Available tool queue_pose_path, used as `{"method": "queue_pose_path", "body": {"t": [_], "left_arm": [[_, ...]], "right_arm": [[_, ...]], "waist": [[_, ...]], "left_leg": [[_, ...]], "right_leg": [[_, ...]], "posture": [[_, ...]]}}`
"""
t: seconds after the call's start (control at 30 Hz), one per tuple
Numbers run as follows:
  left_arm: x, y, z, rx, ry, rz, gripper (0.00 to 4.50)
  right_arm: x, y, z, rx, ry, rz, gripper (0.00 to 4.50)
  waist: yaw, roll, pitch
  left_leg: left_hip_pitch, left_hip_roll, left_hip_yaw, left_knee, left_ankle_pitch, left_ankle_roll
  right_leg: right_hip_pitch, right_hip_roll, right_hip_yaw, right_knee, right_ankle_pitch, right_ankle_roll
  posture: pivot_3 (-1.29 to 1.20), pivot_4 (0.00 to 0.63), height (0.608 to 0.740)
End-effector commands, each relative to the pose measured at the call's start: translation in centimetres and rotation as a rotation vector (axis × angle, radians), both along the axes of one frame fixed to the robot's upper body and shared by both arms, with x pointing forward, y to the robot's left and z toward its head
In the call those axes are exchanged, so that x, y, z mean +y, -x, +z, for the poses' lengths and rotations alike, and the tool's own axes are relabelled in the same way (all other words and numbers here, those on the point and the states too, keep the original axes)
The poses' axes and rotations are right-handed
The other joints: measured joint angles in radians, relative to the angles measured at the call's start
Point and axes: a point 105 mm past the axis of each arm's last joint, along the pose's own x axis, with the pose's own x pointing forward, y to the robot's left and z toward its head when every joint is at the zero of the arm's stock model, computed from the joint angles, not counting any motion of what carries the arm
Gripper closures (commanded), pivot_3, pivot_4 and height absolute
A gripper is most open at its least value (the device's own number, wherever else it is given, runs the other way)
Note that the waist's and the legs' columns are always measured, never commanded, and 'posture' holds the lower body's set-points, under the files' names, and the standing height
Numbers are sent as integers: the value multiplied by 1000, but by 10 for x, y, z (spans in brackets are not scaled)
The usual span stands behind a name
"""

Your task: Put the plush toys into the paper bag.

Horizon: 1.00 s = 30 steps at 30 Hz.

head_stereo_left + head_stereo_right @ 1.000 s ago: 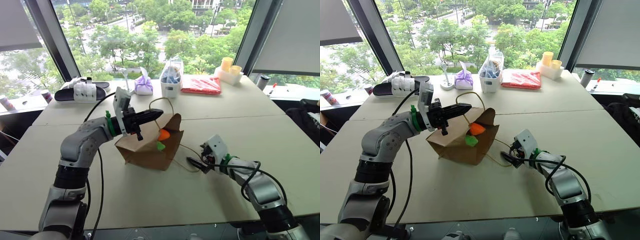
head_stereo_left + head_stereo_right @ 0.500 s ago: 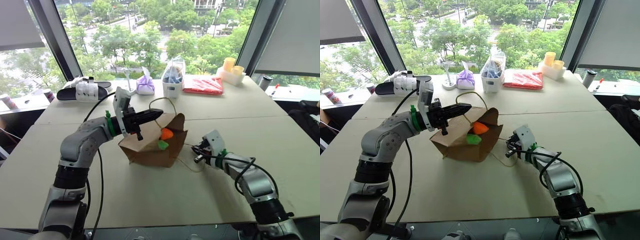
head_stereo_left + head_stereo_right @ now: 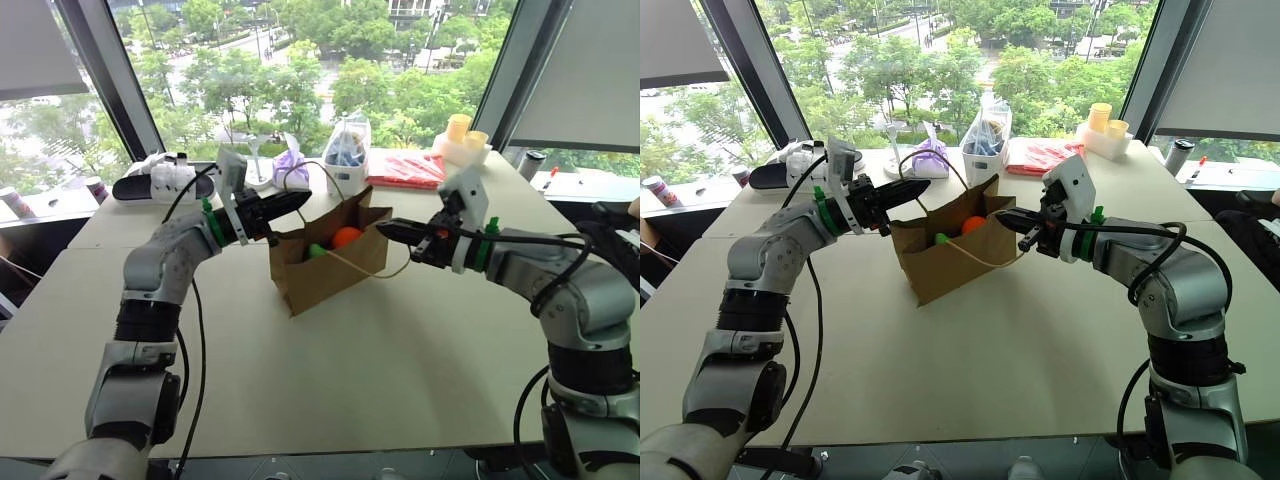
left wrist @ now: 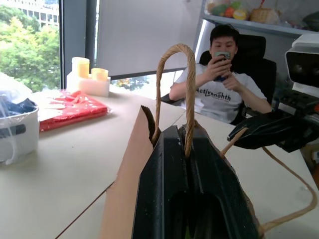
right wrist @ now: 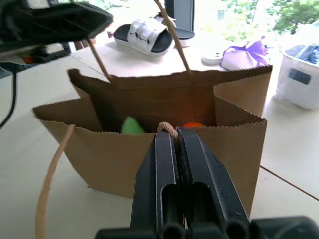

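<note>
The paper bag (image 3: 952, 252) is held upright between both grippers: left gripper (image 3: 927, 186) and right gripper (image 3: 1002, 215) are each clamped on a cord handle; bare surface (image 3: 970, 370) lies below.

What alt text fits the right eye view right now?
Two pincers, left pincer and right pincer, each shut on a cord handle, hold the paper bag upright on the table, orange plush toy and green plush toy inside.

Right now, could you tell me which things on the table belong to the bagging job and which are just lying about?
Job:
- brown kraft paper bag, upright, each cord handle pinched by a gripper: left gripper, right gripper
- orange plush toy and green plush toy, inside it

Lying about:
- purple tied pouch
- white container
- red packet
- black-and-white sandal
</note>
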Motion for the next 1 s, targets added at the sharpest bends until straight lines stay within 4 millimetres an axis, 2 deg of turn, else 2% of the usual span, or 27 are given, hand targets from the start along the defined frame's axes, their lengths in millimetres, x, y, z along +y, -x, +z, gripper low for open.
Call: {"method": "queue_pose_path", "body": {"t": [0.03,0.17,0.27,0.5,0.6,0.73,0.9,0.93,0.97,1.0], "left_arm": [[-7,0,6,-18,-13,-51,4500],[-8,-8,-2,62,26,-64,4500],[-7,-8,8,71,74,-73,4500],[-12,4,24,85,111,-139,4500],[-14,3,10,89,51,-123,4500],[-14,-5,-15,97,-23,-55,4500],[-6,-14,-23,120,-25,-3,4500],[-2,-17,-23,130,-17,14,3942],[1,-19,-22,135,-12,24,3602],[5,-18,-21,139,-11,27,3137]], "right_arm": [[3,6,10,-36,15,40,4453],[6,4,18,-65,-14,26,4453],[5,3,29,-79,-51,21,4453],[-5,-2,28,-59,-55,-14,4453],[-8,-7,17,-30,-35,-35,4453],[-20,-24,3,-16,-4,-141,4453],[-29,-40,15,-92,-60,-248,4453],[-30,-41,17,-95,-70,-252,4500],[-30,-41,18,-96,-74,-252,4500],[-27,-38,22,-107,-87,-235,4218]], "waist": [[-1,0,0],[-3,0,0],[-6,0,0],[-3,0,0],[-3,0,0],[-3,0,0],[-4,0,0],[-4,0,0],[-3,0,0],[-3,0,0]], "left_leg": [[0,0,0,0,0,0],[0,0,0,0,0,0],[-1,0,0,0,0,0],[-3,0,0,1,0,0],[-4,0,0,1,0,-1],[-3,0,0,1,0,-1],[-4,0,0,1,1,-2],[-4,0,1,1,1,-2],[-4,0,1,1,1,-2],[-4,0,0,1,1,-2]], "right_leg": [[0,0,0,0,0,0],[-1,0,0,0,0,0],[-2,0,0,0,0,0],[-4,-1,0,1,0,0],[-4,-1,0,1,0,0],[-4,-1,0,1,0,0],[-4,0,0,1,0,0],[-4,0,0,1,0,0],[-4,0,0,1,0,0],[-4,0,0,1,0,0]], "posture": [[0,150,740],[0,150,740],[0,150,740],[0,150,740],[0,150,740],[0,150,740],[0,150,740],[0,150,740],[0,150,740],[0,150,740]]}}
